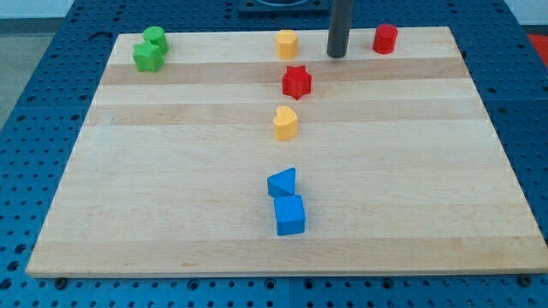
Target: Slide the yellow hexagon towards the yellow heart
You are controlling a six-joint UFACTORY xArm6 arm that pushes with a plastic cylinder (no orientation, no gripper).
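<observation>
The yellow hexagon [287, 43] sits near the view's top edge of the wooden board, at centre. The yellow heart [285, 123] lies below it, near the board's middle. A red star [297, 82] sits between the two, slightly to the right. My tip [336, 55] is the lower end of the dark rod, down on the board to the right of the yellow hexagon, with a gap between them.
A red cylinder [385, 38] stands right of the rod at the top. Two green blocks [151, 50] touch at the top left. A blue triangle [282, 182] and a blue cube [289, 215] touch at the lower centre. The board's edge [282, 272] runs along the bottom.
</observation>
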